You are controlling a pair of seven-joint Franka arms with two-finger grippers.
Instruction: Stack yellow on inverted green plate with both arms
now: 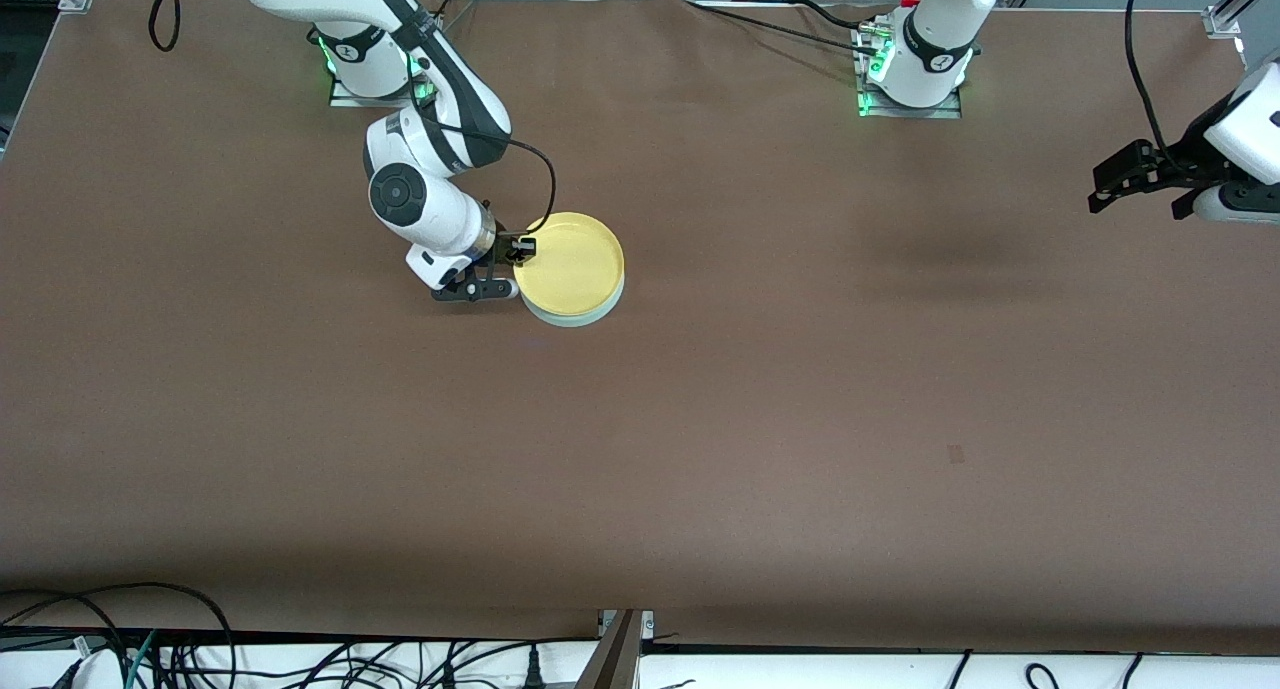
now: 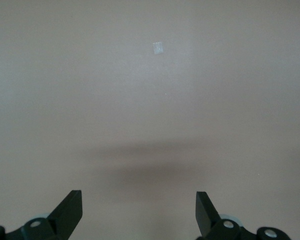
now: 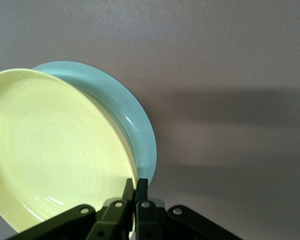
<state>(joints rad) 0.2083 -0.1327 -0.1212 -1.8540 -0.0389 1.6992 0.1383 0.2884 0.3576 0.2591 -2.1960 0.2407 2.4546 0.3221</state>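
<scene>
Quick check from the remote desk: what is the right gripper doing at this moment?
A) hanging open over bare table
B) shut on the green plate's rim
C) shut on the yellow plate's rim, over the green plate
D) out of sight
C: the right gripper pinches the yellow plate at its rim, with the green plate showing underneath it.

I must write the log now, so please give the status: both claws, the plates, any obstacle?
Right claw shut on yellow plate rim, over green plate. Left claw open, waiting above the table's left-arm end. No obstacle seen.
</scene>
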